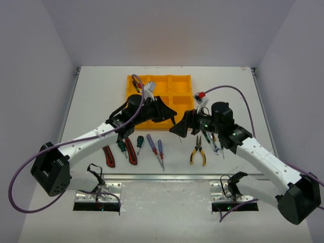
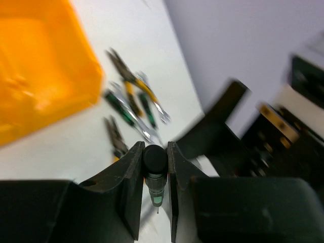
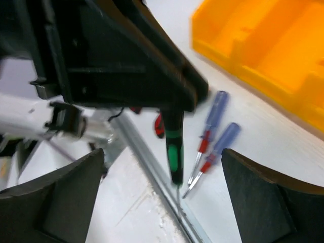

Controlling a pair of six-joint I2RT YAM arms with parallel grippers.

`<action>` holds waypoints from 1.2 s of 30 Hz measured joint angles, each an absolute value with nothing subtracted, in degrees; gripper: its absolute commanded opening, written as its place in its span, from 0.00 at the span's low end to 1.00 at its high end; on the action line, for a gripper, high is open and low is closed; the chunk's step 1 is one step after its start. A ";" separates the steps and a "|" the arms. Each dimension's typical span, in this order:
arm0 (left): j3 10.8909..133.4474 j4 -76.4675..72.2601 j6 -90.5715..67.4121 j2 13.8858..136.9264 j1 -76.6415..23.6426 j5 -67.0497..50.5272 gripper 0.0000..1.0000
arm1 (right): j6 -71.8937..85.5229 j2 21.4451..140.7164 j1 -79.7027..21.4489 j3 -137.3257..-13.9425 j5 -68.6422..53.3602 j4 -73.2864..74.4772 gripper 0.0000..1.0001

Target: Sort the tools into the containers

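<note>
Setting: white table point(image 1: 91, 101) enclosed by pale walls point(image 1: 30, 50), with two arms reaching inward from its near edge.
Containers: yellow tray point(image 1: 159, 77) of square compartments, at the far middle of the table; the left arm crosses over its near left part.
Left gripper point(image 2: 155, 149): clenched on a slim dark green driver point(image 2: 155, 161), whose black cap is pinched between both fingers.
Held tool: the driver hangs roughly upright, tip down, in front of the tray's near edge and outside every compartment; whether its tip touches the table cannot be told.
Right gripper point(image 3: 162, 152): released, with fingers point(image 3: 61, 197) spread wide to either side of the held driver, apart from it and grasping nothing.
Near row, left: two red-black utility knives point(image 1: 109, 156), two green-handled screwdrivers point(image 1: 139, 142) and two purple-handled screwdrivers point(image 1: 160, 148), side by side on the table before the tray.
Near row, right: yellow-handled pliers point(image 1: 198, 152) and a silver wrench point(image 1: 215, 144), just beside each other under the right arm.
Same heap, left wrist view: loose green drivers point(image 2: 121, 109) lie among the pliers and wrench.
Sharpness: both wrist views are blurred.
</note>
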State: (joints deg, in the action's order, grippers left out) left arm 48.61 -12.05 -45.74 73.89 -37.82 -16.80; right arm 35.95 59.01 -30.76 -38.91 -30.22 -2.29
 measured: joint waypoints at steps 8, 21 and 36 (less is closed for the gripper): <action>72.19 9.31 -39.25 90.22 -26.39 14.00 0.00 | 33.68 54.10 -30.77 -45.84 -1.25 18.51 0.99; 103.95 19.75 -33.50 111.66 -10.34 22.91 0.00 | 29.63 51.76 -30.08 -44.78 10.47 30.65 0.99; 113.08 23.05 -31.65 128.09 -11.66 19.07 0.24 | 28.40 57.56 -28.04 -44.03 10.20 31.86 0.99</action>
State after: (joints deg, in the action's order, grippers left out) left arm 113.08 23.05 -31.65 128.09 -11.66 19.07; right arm 28.40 57.56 -28.04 -44.03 10.20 31.86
